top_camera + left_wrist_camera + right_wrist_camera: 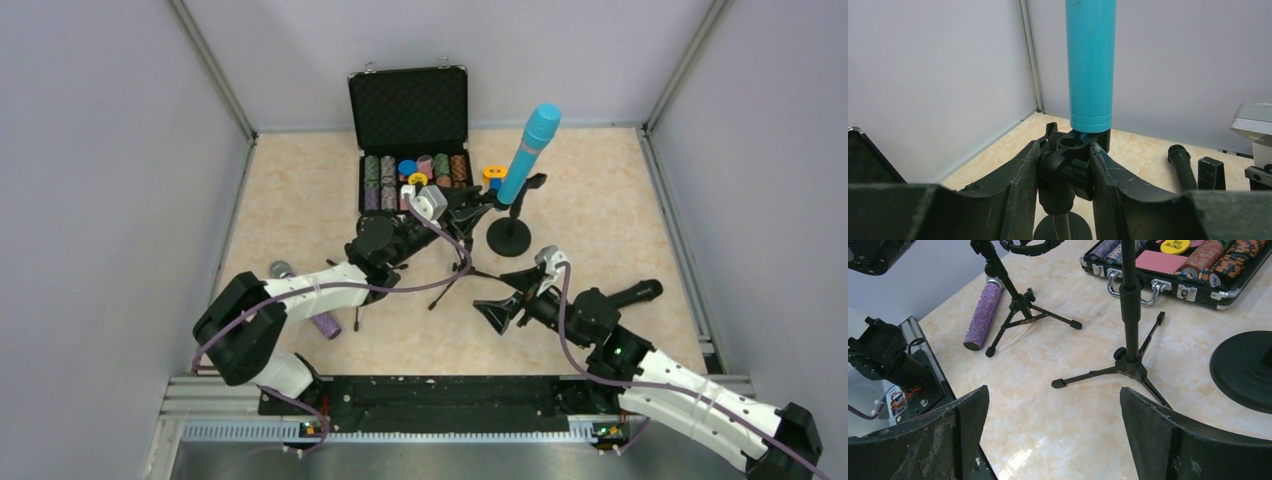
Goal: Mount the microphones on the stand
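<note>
An all-cyan microphone (530, 148) stands tilted in the clip of a round-based stand (509, 237). My left gripper (487, 203) is shut on that stand's black clip joint (1068, 170), just under the cyan microphone (1090, 65). The glittery purple microphone (325, 322) lies flat at the left, partly under my left arm; in the right wrist view the purple microphone (982, 315) lies beside a tripod stand (1018, 305). A black microphone (635, 293) lies on the table at the right. My right gripper (505, 297) hovers open and empty over the table, its own view (1054, 395) showing bare tabletop between the fingers.
An open black case (410, 130) of poker chips stands at the back centre, with loose chips (493, 176) beside it. A second tripod stand (1130, 360) rises just ahead of my right gripper, next to the round base (1243, 370). Walls enclose the table on three sides.
</note>
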`<control>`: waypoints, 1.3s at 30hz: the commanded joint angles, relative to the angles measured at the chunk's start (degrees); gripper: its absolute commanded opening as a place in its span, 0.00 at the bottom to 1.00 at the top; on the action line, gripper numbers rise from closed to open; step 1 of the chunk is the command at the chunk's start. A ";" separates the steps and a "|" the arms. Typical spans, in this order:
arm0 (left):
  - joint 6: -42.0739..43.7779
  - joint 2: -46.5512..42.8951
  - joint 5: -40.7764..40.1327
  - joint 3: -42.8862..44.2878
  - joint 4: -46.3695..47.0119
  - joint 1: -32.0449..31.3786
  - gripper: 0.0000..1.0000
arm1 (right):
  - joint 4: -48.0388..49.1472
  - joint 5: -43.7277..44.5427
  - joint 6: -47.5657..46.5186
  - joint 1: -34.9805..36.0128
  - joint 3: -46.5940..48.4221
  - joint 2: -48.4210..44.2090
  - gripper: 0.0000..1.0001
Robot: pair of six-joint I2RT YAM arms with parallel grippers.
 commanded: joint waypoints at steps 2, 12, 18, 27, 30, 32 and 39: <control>-3.19 2.40 4.00 3.65 10.46 1.57 0.00 | -0.34 1.23 -0.24 -0.45 2.04 -1.45 0.99; -7.16 8.09 8.86 8.85 15.16 3.43 0.00 | -2.00 2.49 -0.71 -0.45 2.44 -1.97 0.99; -10.76 11.91 11.71 12.10 18.03 4.71 0.00 | -2.63 3.58 -0.90 -0.45 2.38 -2.58 0.99; -8.60 14.46 13.12 13.94 16.41 4.97 0.00 | -2.81 3.99 -0.99 -0.45 2.04 -2.83 0.99; -8.50 14.81 13.77 13.64 16.78 5.00 0.00 | -2.51 3.94 -1.05 -0.45 2.01 -2.73 0.99; -8.68 14.64 13.99 13.00 17.22 4.99 0.00 | -2.60 3.95 -1.06 -0.45 2.13 -2.60 0.99; -8.71 12.37 11.10 9.49 17.41 5.00 0.00 | -1.59 3.79 -0.83 -0.44 1.80 -1.43 0.99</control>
